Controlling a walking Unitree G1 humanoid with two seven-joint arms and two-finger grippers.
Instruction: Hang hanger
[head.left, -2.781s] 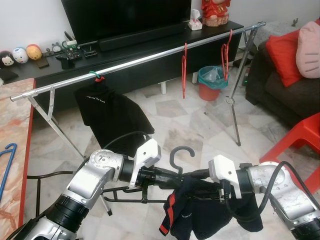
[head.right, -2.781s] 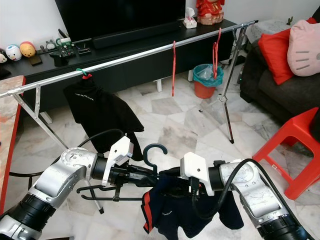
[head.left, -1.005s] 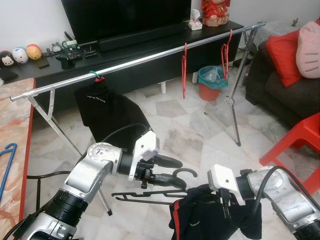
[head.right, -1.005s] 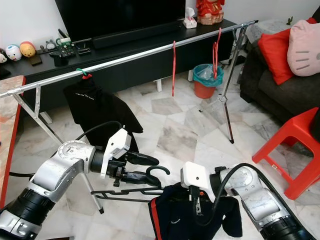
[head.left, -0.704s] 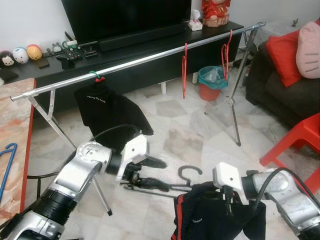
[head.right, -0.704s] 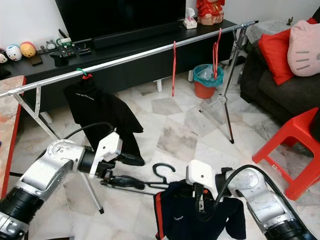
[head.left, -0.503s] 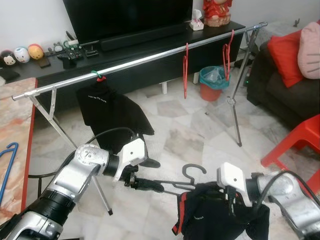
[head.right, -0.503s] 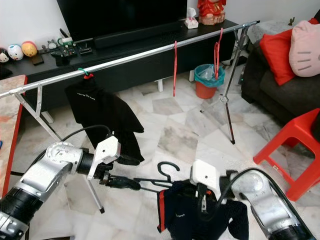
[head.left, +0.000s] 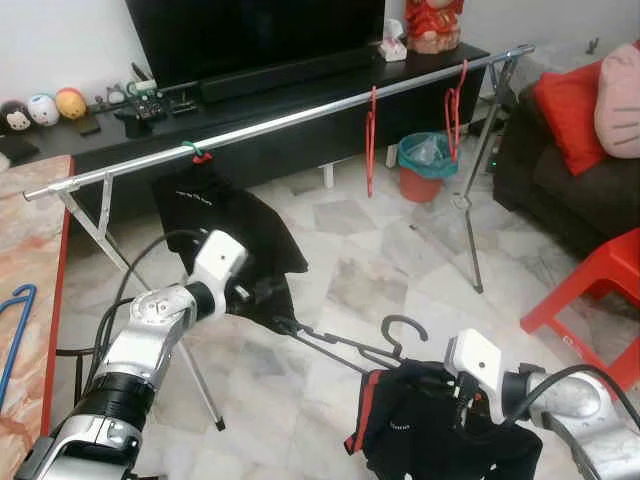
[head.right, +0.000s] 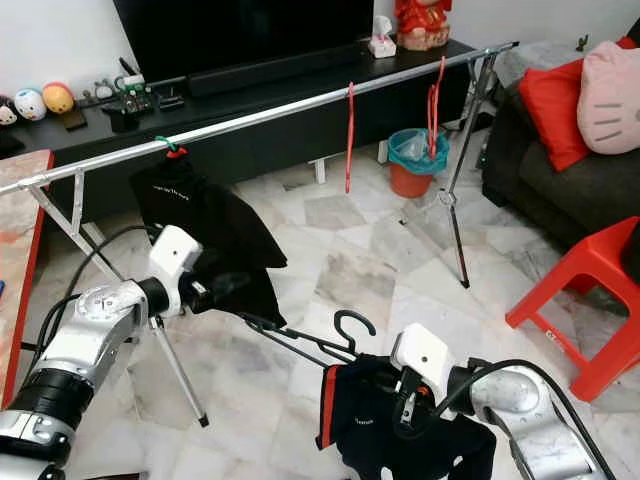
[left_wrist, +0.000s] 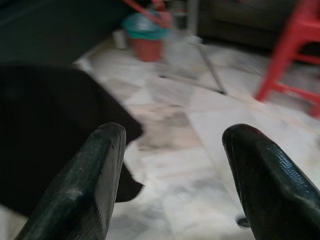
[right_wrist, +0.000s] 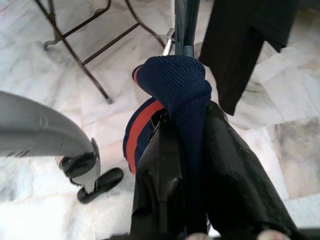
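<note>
A thin black wire hanger (head.left: 345, 345) with an open hook (head.left: 405, 328) at its top is seen low in front of the robot, draped with a dark navy garment (head.left: 420, 440) that carries a red stripe along one edge; the hanger's long axis runs slantwise from the left gripper (head.left: 268, 300) down toward the right gripper (head.left: 440, 395), and the hook stands upward, curling toward the robot's right. The right gripper is clamped on the hanger and the bunched navy fabric, as is shown close up in the right wrist view (right_wrist: 180, 125); the left gripper's fingers (left_wrist: 90, 185) are held wide apart with nothing between them, close by the hanger's far end, though whether they touch it cannot be told. A long silver clothes rail (head.left: 290, 115) crosses the room on folding legs; a black shirt (head.left: 215, 225) hangs from it on a green hanger (head.left: 195, 152), and two red hangers (head.left: 370, 135) hang further to the right. The floor (head.left: 370, 260) is pale marble tile; a black TV console (head.left: 250, 95), a teal and red bin (head.left: 425, 165), a dark sofa with a red cushion (head.left: 565, 105) and a red plastic chair (head.left: 600, 290) are set around it.
</note>
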